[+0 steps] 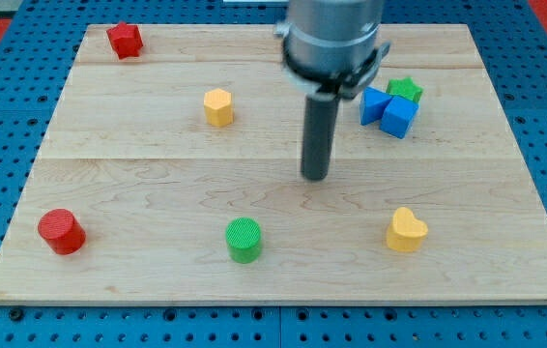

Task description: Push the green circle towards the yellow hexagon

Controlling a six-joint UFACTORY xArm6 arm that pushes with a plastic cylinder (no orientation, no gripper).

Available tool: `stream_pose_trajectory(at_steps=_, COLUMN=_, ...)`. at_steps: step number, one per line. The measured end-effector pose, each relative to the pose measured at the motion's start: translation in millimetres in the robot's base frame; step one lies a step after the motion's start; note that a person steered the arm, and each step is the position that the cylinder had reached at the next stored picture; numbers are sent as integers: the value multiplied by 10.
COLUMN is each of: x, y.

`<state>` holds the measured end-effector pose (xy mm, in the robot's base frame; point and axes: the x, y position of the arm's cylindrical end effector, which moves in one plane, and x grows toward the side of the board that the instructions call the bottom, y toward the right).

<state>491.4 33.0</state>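
Observation:
The green circle (244, 240) stands near the view's bottom, a little left of centre. The yellow hexagon (218, 106) stands well above it, in the upper left-centre of the board. My tip (315, 177) is near the board's middle, up and to the right of the green circle and down and to the right of the yellow hexagon. It touches no block.
A red circle (61, 231) is at the bottom left, a red star-like block (125, 40) at the top left. A yellow heart (406, 230) is at the bottom right. Two blue blocks (389, 109) and a green block (406, 90) cluster at the right.

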Motion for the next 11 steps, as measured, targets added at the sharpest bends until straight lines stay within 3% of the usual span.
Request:
stream_pose_trajectory(at_steps=2, x=1101, y=-116)
stream_pose_trajectory(at_steps=3, x=505, y=-689)
stream_pose_trajectory(at_steps=4, x=149, y=-737)
stream_pose_trajectory(at_steps=5, x=611, y=-722)
stream_pose_trajectory(at_steps=7, x=461, y=-1696)
stream_pose_trajectory(at_steps=9, x=177, y=-1463)
stream_pose_trajectory(at_steps=11, x=320, y=-1528)
